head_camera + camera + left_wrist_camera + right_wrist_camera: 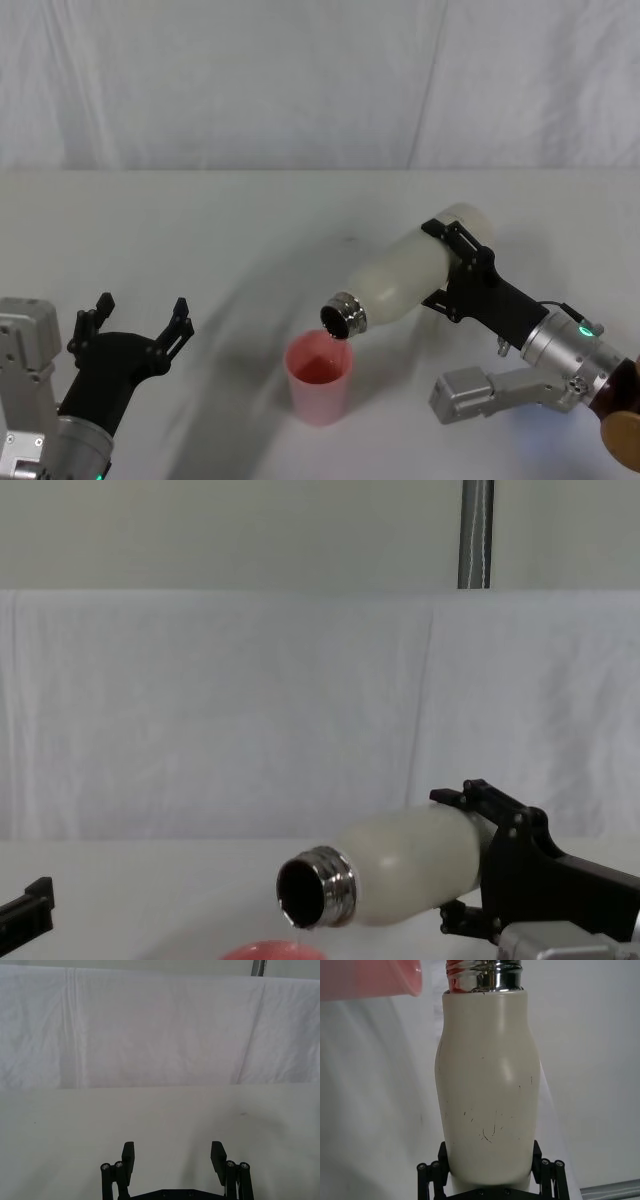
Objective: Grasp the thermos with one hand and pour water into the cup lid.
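The cream-white thermos [405, 277] is tipped almost level above the table, its open steel neck [343, 316] hanging just over the rim of the pink cup lid [319, 378]. My right gripper [462, 268] is shut on the thermos's lower body. The right wrist view shows the thermos [489, 1085] between the black fingers [432, 1175], with the pink cup lid [370, 979] beside the neck. From the chest view the thermos [400, 865] points its mouth at the camera above the cup lid's rim [272, 950]. My left gripper [140, 322] hovers open at the near left, away from both.
A white cloth covers the table [200, 230] and hangs as a backdrop [320, 80] behind it. A metal pole [476, 535] rises beyond the backdrop. The left wrist view shows bare cloth ahead of the left gripper [173, 1156].
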### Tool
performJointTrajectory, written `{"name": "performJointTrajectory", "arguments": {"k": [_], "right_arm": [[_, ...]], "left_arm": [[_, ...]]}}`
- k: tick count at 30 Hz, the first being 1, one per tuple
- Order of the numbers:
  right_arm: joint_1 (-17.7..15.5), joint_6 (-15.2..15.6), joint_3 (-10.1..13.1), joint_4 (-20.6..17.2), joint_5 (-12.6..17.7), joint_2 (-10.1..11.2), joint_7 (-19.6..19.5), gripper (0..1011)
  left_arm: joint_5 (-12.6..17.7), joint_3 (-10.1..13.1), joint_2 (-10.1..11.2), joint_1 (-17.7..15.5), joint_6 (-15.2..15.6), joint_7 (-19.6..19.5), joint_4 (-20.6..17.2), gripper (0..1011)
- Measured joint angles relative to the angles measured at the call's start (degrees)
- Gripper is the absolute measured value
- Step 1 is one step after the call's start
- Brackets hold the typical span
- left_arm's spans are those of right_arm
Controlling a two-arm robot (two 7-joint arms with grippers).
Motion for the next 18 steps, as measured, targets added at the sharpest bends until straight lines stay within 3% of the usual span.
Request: {"name": "performJointTrajectory", "arguments": {"k": [10,18], "right_arm": [[-0.5,-1.0,1.3,-0.3,2.6,-0.4,1.9,955],[-2.3,-3.0,5.0,-1.7,12.7,-1.5,8.1,955]], "left_arm": [[0.0,0.0,0.0,0.0,0.0,0.0,0.0,1001],[0.0,0.0,0.0,0.0,0.0,0.0,0.0,1001]]}}
